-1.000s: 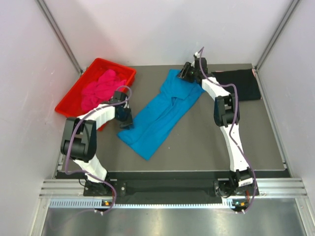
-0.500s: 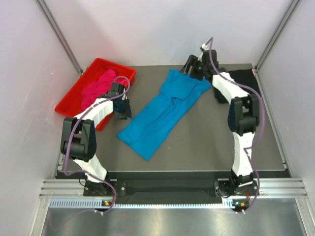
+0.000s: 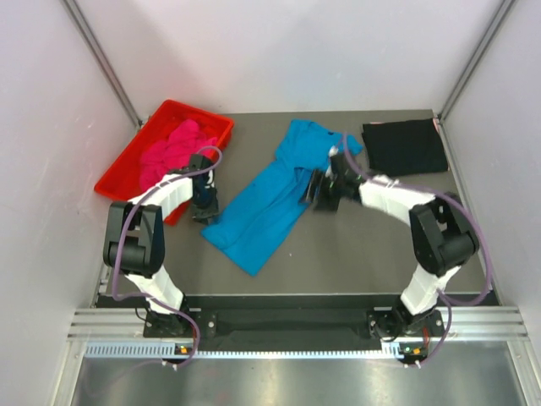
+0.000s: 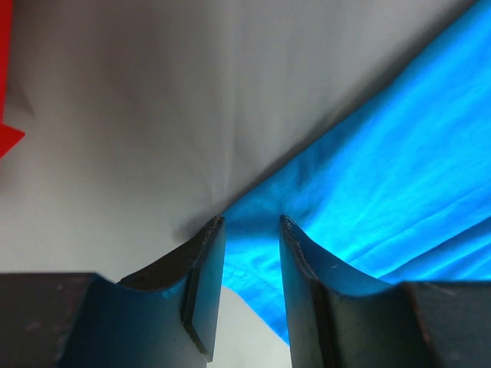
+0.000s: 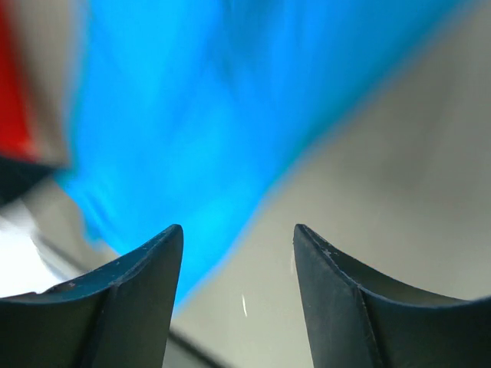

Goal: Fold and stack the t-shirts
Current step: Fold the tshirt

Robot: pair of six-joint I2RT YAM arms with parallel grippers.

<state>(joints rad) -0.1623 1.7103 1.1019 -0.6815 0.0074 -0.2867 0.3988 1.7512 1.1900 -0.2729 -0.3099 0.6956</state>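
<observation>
Black t-shirt [image 3: 406, 145] and pink t-shirt [image 3: 169, 152] only in overhead view.

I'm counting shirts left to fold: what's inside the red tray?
A crumpled magenta-pink t-shirt fills much of the red tray. Whether anything lies beneath it cannot be seen, because the heap covers the tray floor there.

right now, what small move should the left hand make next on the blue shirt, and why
Probably close the left hand on the cloth. Its jaws stand apart right at a corner of the turquoise t-shirt, which lies folded lengthwise into a long strip. The right hand hangs open over the opposite edge, so a two-handed fold looks ready to start.
</observation>
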